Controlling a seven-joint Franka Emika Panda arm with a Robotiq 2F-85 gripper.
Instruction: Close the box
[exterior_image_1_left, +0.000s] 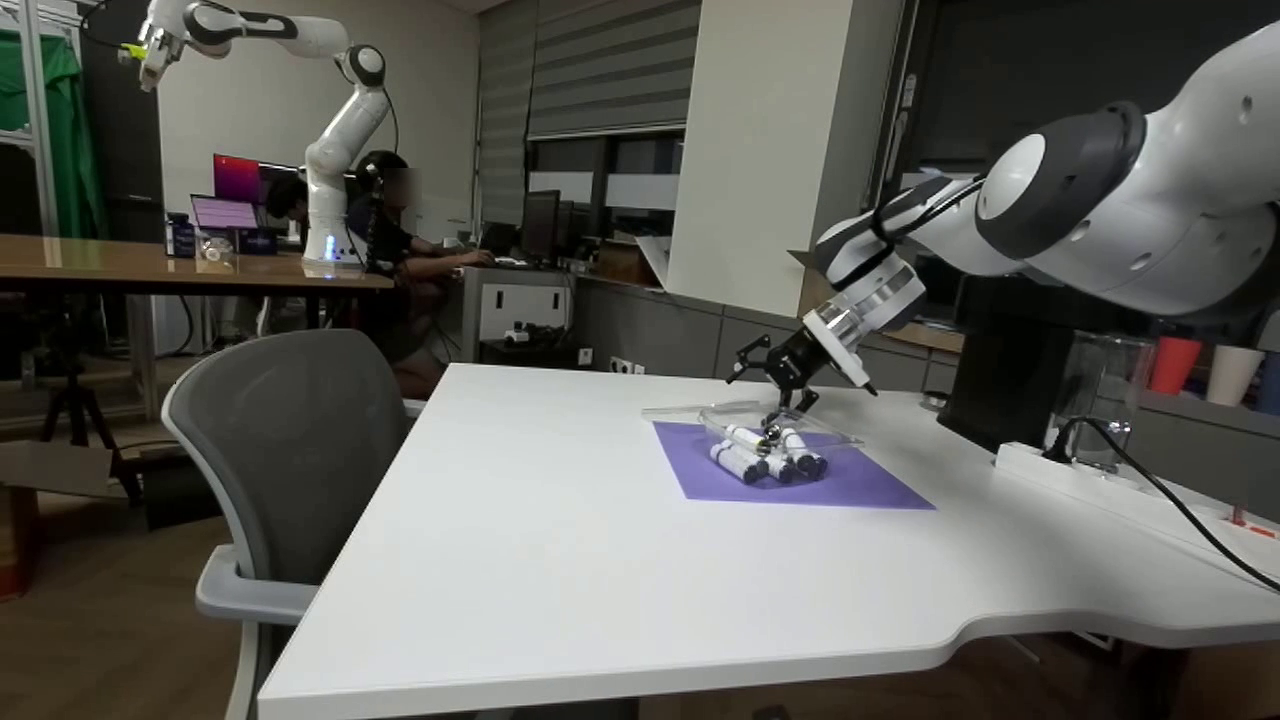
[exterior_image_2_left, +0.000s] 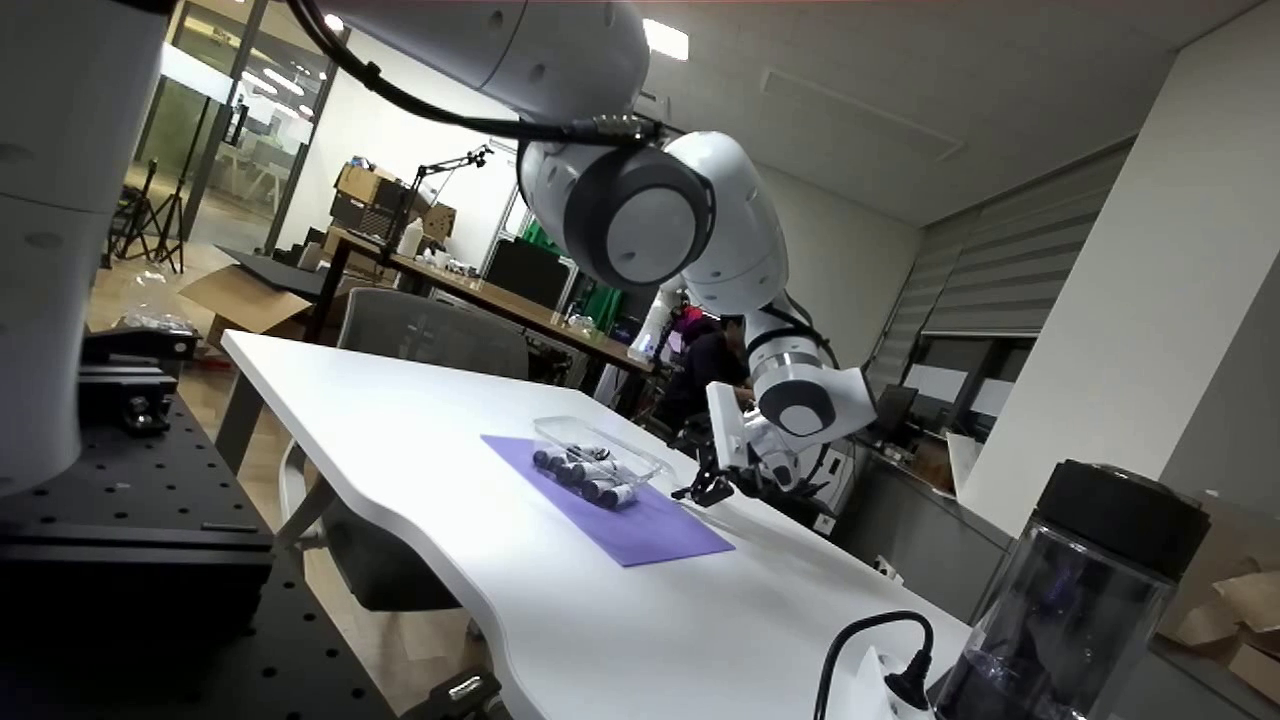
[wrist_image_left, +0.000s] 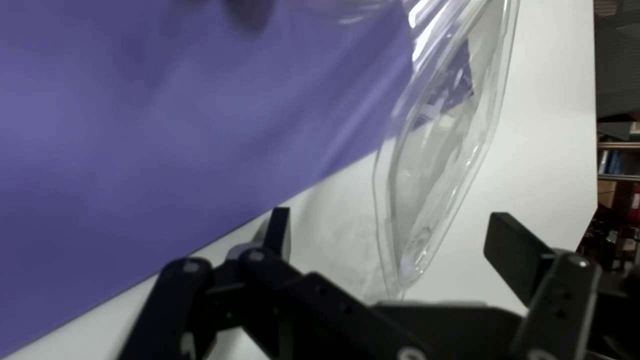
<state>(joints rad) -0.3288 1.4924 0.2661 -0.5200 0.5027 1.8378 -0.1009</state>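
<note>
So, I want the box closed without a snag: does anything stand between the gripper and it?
Nothing visible does: in the wrist view, the gripper is open, and the clear box shows ahead with no separate object between them.

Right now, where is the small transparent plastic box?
In both exterior views, the transparent plastic box rests on the purple rectangular mat; in an exterior view, it is left of the black two-finger gripper.

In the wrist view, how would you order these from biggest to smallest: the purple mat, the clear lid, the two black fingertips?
1. Purple mat, though cut off by the frame
2. Clear lid
3. Fingertips: seen at different angles, so I won't rank them against each other
</note>
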